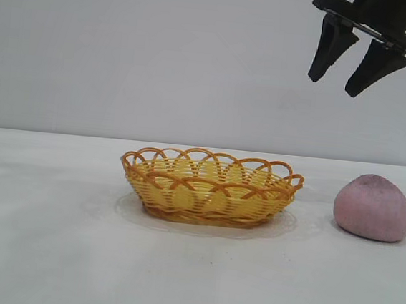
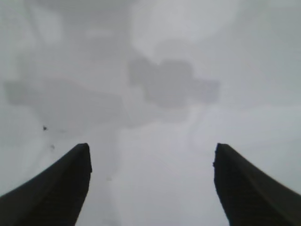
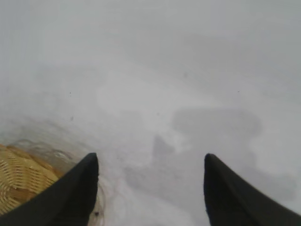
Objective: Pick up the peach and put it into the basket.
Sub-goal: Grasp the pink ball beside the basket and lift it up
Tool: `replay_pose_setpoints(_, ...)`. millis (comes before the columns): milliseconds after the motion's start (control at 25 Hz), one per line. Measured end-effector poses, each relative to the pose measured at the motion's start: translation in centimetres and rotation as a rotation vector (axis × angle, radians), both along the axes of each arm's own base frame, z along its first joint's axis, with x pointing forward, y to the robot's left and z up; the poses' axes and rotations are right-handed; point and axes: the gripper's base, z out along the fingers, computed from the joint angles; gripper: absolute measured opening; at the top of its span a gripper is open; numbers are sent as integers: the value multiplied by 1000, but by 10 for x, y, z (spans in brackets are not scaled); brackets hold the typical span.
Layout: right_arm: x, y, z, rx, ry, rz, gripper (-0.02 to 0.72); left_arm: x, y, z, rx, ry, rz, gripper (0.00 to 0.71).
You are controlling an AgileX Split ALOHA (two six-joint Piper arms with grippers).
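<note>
The mauve-pink peach (image 1: 373,208) lies on the white table at the right. The yellow wicker basket (image 1: 210,186) with an orange-brown scalloped rim stands in the middle, to the left of the peach and apart from it. Part of the basket shows in the right wrist view (image 3: 21,181). My right gripper (image 1: 335,82) hangs high above the table, above the gap between basket and peach, open and empty; it also shows in the right wrist view (image 3: 150,162). My left gripper (image 2: 151,153) shows only in the left wrist view, open and empty over bare table.
The white table (image 1: 51,238) stretches around the basket, against a plain grey wall. Shadows of the arms fall on the table in both wrist views.
</note>
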Motion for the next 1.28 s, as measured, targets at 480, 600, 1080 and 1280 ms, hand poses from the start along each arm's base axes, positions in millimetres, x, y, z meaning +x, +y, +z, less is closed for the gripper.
replay_pose_setpoints(480, -1, 0, 0, 0, 7, 4, 454, -67, -1, 135, 16, -383, 30, 483)
replay_pose_setpoints(600, -1, 0, 0, 0, 7, 4, 454, -94, -2, 162, 17, -457, 30, 483)
replay_pose_setpoints(1080, -2, 1, -1, 2, 22, 10, 454, -215, -8, 235, -15, -798, 29, 483)
replay_pose_setpoints(1280, -2, 1, -1, 2, 22, 10, 454, -266, -11, 212, -27, -839, 27, 483)
